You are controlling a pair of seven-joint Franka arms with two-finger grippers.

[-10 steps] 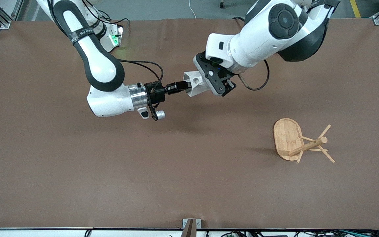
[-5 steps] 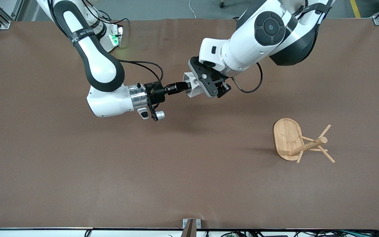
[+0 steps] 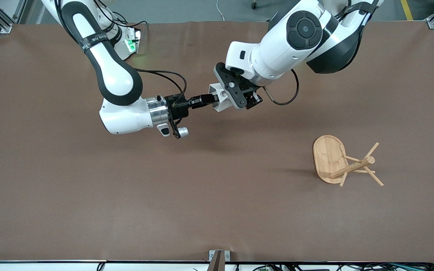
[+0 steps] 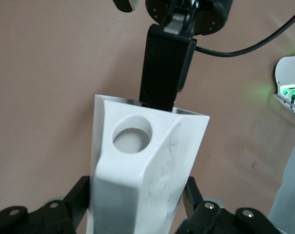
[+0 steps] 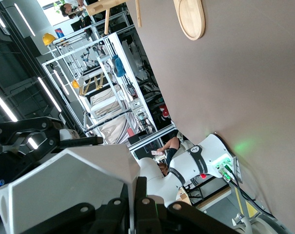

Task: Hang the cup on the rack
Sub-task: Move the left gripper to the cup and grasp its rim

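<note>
The white faceted cup (image 3: 219, 104) hangs in the air over the part of the table near the robots' bases, held from one end. My right gripper (image 3: 211, 99) is shut on its rim wall, one finger inside the cup (image 5: 64, 190), as the right wrist view shows at the right gripper (image 5: 137, 197). My left gripper (image 3: 228, 100) is closing on the cup's body (image 4: 137, 161), with black fingers (image 4: 76, 195) at both sides below the handle's round hole. The bamboo rack (image 3: 343, 162) stands on the table toward the left arm's end, away from both grippers.
Brown mat (image 3: 126, 195) covers the table. A control box with a green light (image 3: 131, 44) sits by the right arm's base. The rack's oval base (image 5: 190, 17) also shows in the right wrist view.
The left arm slid a little toward the right arm's end, over the cup. Its jaws began to close on the cup's sides. The right gripper and cup stayed put.
</note>
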